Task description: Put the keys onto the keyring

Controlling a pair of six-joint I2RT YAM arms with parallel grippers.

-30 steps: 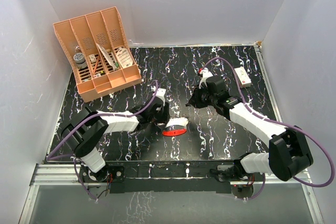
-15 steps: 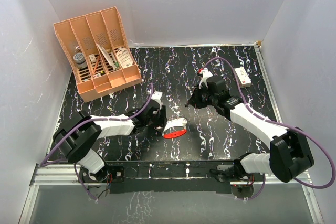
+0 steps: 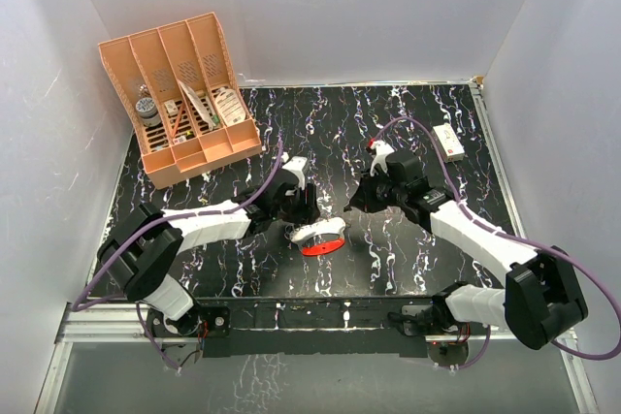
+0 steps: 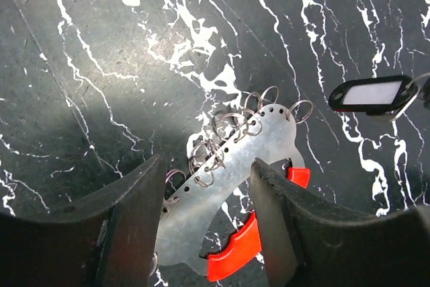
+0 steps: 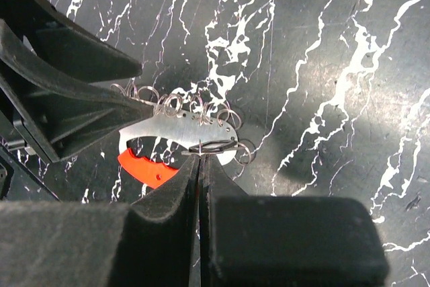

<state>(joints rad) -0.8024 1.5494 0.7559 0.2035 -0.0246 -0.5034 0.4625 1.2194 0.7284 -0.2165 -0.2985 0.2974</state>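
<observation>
The keyring (image 3: 320, 235) is a flat metal plate (image 4: 228, 159) with a red crescent (image 4: 232, 250) on one side and several wire rings along the other edge. It lies on the black marbled table (image 3: 408, 113). My left gripper (image 4: 208, 166) is open, its two fingers (image 4: 127, 226) straddling the plate from above. My right gripper (image 5: 200, 159) is shut on the key, a dark tag with a pale middle (image 4: 373, 94). In the right wrist view the key (image 5: 215, 146) shows edge-on, just over the ring end of the keyring (image 5: 181, 129).
An orange divided organizer (image 3: 179, 94) holding several items stands at the back left. A small white box (image 3: 447, 142) lies at the back right. White walls close in three sides of the table.
My left gripper has risen a little over the keyring and its jaws have spread wider. The keyring now lies flatter. The right gripper with the key has come slightly nearer the keyring.
</observation>
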